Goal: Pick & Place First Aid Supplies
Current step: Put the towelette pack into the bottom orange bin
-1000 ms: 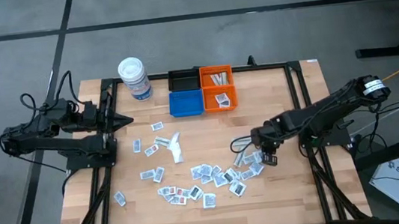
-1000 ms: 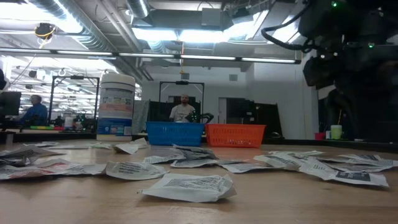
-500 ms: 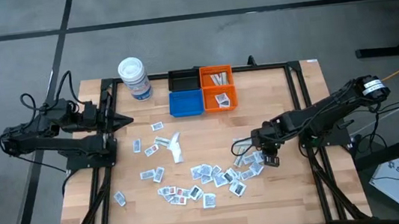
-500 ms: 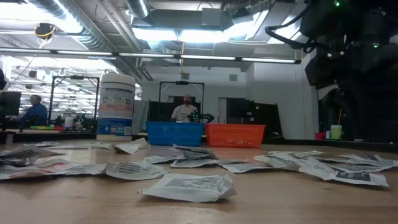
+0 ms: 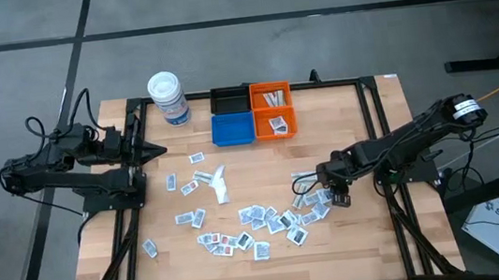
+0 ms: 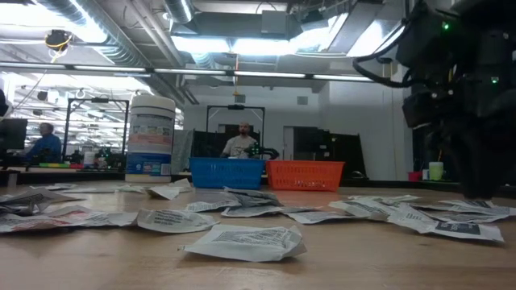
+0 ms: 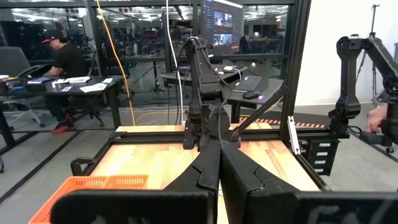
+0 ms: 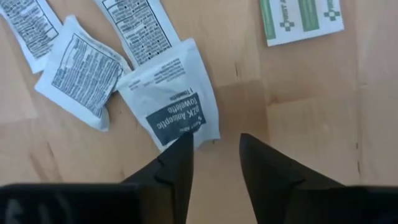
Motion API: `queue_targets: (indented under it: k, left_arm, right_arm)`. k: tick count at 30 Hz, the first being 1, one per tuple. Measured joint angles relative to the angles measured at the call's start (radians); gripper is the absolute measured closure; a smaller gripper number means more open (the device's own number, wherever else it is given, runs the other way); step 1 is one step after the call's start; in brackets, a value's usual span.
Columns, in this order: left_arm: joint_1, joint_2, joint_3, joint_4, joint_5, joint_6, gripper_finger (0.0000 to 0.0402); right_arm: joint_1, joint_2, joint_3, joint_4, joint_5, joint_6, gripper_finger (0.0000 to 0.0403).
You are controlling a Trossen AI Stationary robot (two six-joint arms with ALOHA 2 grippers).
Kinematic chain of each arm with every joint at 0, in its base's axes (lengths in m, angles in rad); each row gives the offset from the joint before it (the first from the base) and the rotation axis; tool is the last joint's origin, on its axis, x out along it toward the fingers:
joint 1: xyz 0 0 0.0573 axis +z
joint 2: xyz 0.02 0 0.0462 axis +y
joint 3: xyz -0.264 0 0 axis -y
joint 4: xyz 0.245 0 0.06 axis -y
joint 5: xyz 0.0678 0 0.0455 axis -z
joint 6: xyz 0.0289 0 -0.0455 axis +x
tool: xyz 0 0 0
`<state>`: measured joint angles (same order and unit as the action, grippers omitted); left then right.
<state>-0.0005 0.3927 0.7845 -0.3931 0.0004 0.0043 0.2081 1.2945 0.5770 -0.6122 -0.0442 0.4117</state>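
Several small white sachets (image 5: 259,224) lie flat and scattered over the middle of the wooden table (image 5: 375,248). My right gripper (image 5: 338,197) points down over the right end of the pile, open. In the right wrist view my right gripper (image 8: 214,146) stands at the near corner of a white sachet with a dark printed label (image 8: 171,102); bare wood shows between the fingers. My left gripper (image 7: 219,149) is shut, level and holds nothing, at the table's left (image 5: 158,151). My right gripper comes from above, pointing down. One fingertip (image 8: 181,144) overlaps the dark-labelled sachet's near corner (image 8: 198,138). Whether it touches the sachet, which lies flat on the wood, I cannot tell.
A white lidded tub (image 5: 168,97) stands at the far left. Black (image 5: 229,99), blue (image 5: 232,129) and orange (image 5: 273,123) bins stand at the far middle. A green-printed strip (image 8: 301,18) lies just beyond the gripper. People sit in the room behind the table.
My right gripper has sunk a little toward the sachets at the right end of the pile. The sachets have not moved.
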Motion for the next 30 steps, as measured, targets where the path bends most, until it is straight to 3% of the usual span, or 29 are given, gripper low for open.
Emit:
queue_targets:
  k: [11, 22, 30]
  left_arm:
    - [0.000, 0.000, 0.000, 0.000, 0.000, -0.001, 0.0398]
    - [0.000, 0.000, 0.000, 0.000, 0.000, 0.000, 0.0398]
    - [0.000, 0.000, 0.000, 0.000, 0.000, 0.000, 0.0398]
  right_arm:
    - [-0.001, 0.069, -0.031, 0.069, 0.012, -0.017, 0.0295]
    - [-0.002, 0.072, -0.032, 0.069, 0.023, -0.024, 0.0396]
    - [-0.002, 0.055, -0.021, 0.056, 0.021, 0.001, 0.0399]
